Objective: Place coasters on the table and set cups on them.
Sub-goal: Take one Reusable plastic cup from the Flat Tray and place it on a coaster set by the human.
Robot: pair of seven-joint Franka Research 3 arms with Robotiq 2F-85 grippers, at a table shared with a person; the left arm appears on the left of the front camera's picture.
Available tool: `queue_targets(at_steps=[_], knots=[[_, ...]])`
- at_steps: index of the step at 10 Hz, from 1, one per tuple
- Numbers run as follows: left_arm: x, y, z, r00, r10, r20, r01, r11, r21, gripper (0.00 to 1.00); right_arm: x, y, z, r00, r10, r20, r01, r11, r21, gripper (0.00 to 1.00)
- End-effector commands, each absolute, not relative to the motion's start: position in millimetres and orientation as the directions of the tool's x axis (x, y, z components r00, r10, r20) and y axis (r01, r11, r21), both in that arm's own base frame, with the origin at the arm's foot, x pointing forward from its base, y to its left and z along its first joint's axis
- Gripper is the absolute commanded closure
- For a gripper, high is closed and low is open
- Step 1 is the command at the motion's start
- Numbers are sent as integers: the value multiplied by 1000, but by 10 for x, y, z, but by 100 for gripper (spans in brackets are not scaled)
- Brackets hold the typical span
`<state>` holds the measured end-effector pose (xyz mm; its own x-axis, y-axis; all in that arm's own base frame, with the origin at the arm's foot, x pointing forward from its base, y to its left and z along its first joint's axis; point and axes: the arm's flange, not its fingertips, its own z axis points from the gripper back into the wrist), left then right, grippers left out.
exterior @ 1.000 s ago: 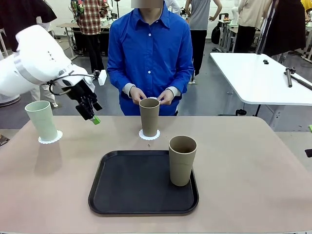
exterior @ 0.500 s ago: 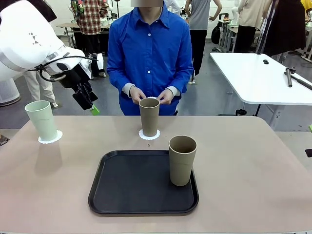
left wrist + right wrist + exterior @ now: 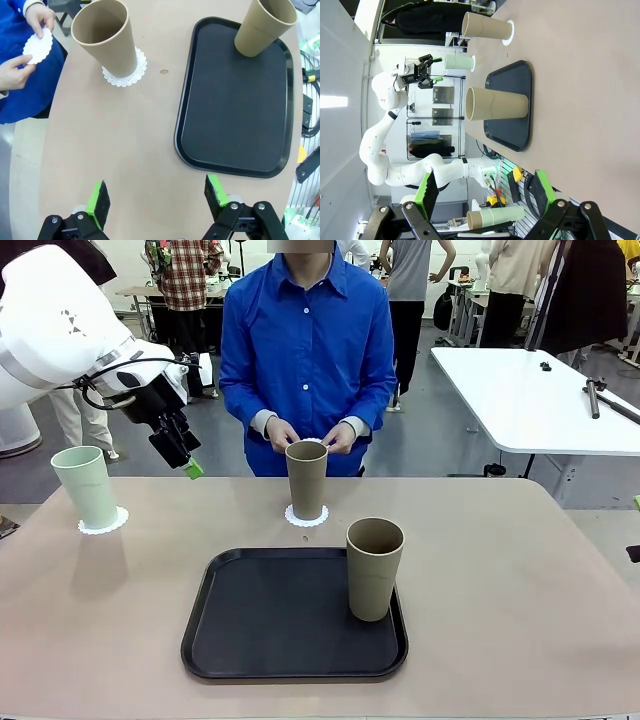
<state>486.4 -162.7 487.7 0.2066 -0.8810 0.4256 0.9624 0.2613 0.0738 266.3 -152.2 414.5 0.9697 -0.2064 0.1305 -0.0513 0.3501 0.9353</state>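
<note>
On the beige table, a mint cup stands on a lacy coaster at the far left. A tan cup stands on a second coaster in front of the person. Another tan cup stands on the black tray. My left gripper hangs open and holds nothing, in the air between the mint cup and the middle cup. In the left wrist view, the person's hands hold a third coaster beyond the tan cup. My right gripper is open above the table, facing the tray cup.
The person in a blue shirt stands at the far edge with both hands just behind the middle cup. The tray's left part is bare. A white table stands behind on the right. Bare tabletop lies to the right of the tray.
My left gripper has lifted up and drawn back to the left, away from the tabletop, staying open. Cups, coasters and the person's hands have not moved.
</note>
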Motion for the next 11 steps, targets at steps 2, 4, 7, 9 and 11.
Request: queue_targets(at_steps=[2,4,7,9,11], knots=[[4888,-1620,4887,184,-880,437,967,242,81,0,2653,-1516,4142,968,-208,139,-62,338,939,0],[4888,-1620,4887,184,-880,437,967,242,81,0,2653,-1516,4142,968,-208,139,-62,338,939,0],[4888,-1620,4887,184,-880,437,967,242,81,0,2653,-1516,4142,968,-208,139,-62,338,939,0],[4649,-1536,4888,313,-861,401,929,365,59,0,2653,-1516,4142,968,-208,139,-62,338,939,0],[4501,-1283,5078,531,-790,306,827,562,18,0,2653,-1516,4142,968,-208,139,-62,338,939,0]])
